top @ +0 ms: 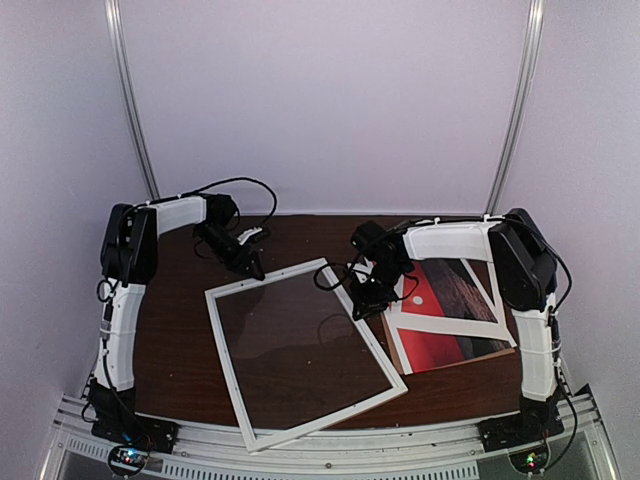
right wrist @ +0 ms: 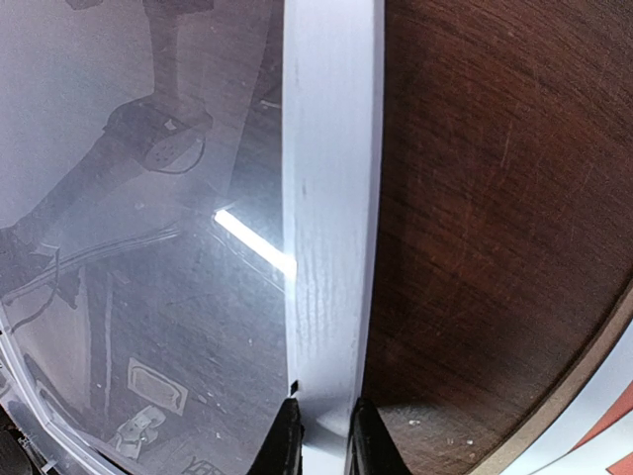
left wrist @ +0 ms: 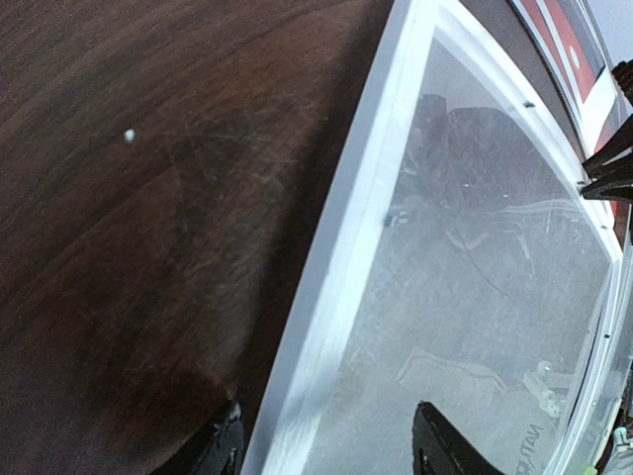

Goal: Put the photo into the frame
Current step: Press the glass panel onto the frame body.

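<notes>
1. the right tool (right wrist: 321,442) is narrow, its two fingertips pinched on either side of the white rail of the frame (right wrist: 331,198). from above, the same tool (top: 368,300) sits on the frame's right rail, toward the far end.
2. the left tool (left wrist: 326,450) stands wide, its tips apart with the frame's far rail passing between them. i cannot tell whether either tip touches the rail. from above, this tool (top: 250,266) is at the frame's far left corner.
3. the frame (top: 330,417) lies flat on the counter (top: 180,340), turned askew, with its near corner reaching the counter's front edge. a clear pane (top: 300,350) fills it and the dark wood shows through.
4. the photo (top: 440,346) lies on the counter just right of the frame, outside it, with its red sky showing. a white mat (top: 450,327) lies across it at a slant and covers part of it.
</notes>
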